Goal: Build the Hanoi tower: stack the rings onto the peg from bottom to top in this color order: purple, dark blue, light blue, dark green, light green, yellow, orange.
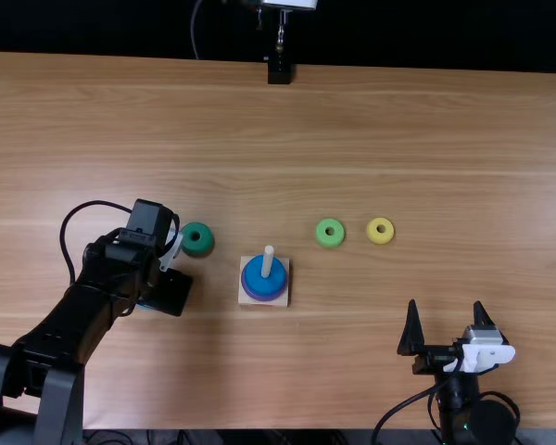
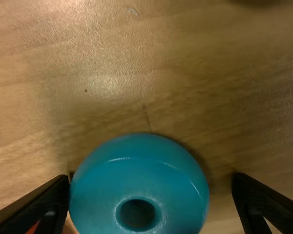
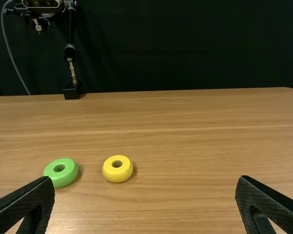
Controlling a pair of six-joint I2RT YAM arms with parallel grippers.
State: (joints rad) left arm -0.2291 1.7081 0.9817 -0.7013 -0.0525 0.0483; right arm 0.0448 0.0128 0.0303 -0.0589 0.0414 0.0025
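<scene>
Two fingers of the left gripper [image 2: 151, 179] stand spread astride the light blue ring [image 2: 136, 168] on the table [image 2: 112, 109] — one just beside it, the other across a gap. Likely a squeeze next, then a carry rightward to the peg [image 1: 268, 260], well apart.

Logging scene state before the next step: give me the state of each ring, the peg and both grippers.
Peg: upright, two rings on
Purple ring: on peg, bottom
Dark blue ring: on peg, above purple
Light blue ring: off peg, between left gripper's fingers
Dark green ring: flat on table
Light green ring: flat on table
Yellow ring: flat on table
Left gripper: open
Right gripper: open, empty
</scene>
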